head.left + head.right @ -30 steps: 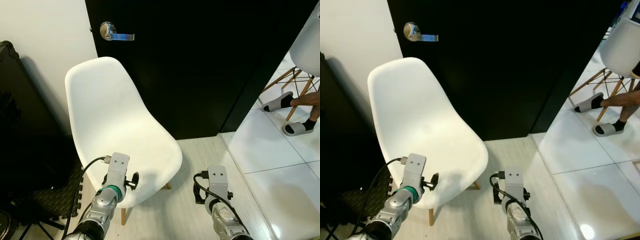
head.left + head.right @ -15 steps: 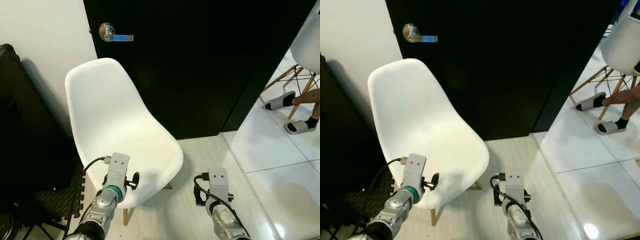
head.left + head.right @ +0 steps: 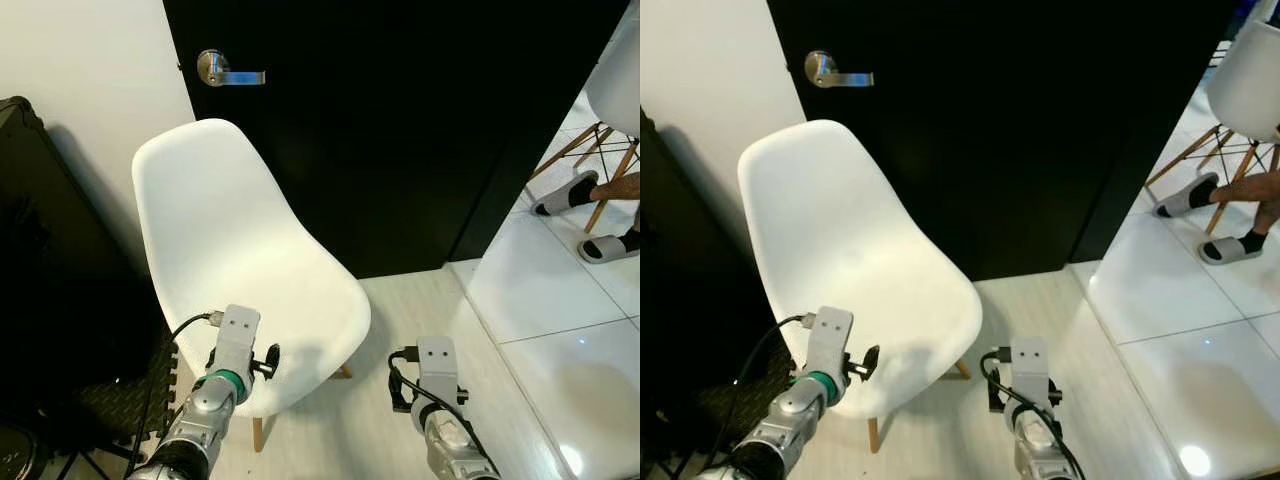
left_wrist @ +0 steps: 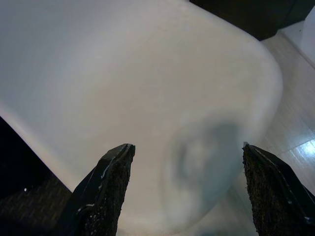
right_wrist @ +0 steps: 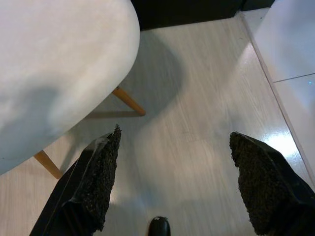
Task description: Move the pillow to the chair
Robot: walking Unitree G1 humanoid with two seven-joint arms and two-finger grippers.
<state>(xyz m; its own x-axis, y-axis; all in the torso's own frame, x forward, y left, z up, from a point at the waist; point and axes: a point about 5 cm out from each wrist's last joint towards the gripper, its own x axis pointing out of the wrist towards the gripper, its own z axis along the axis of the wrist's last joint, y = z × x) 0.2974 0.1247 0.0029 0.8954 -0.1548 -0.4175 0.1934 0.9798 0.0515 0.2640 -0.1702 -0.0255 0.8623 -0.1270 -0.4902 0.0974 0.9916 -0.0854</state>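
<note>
Left wrist view: left claw spread open above the white chair; right claw open over floor.

Ahead of your left gripper you have a black door with a silver lever handle, set in a white wall. Under your right gripper lies pale wood-grain floor. To its right, glossy white tiles catch spots of light. A black case stands left of the left gripper.
</note>
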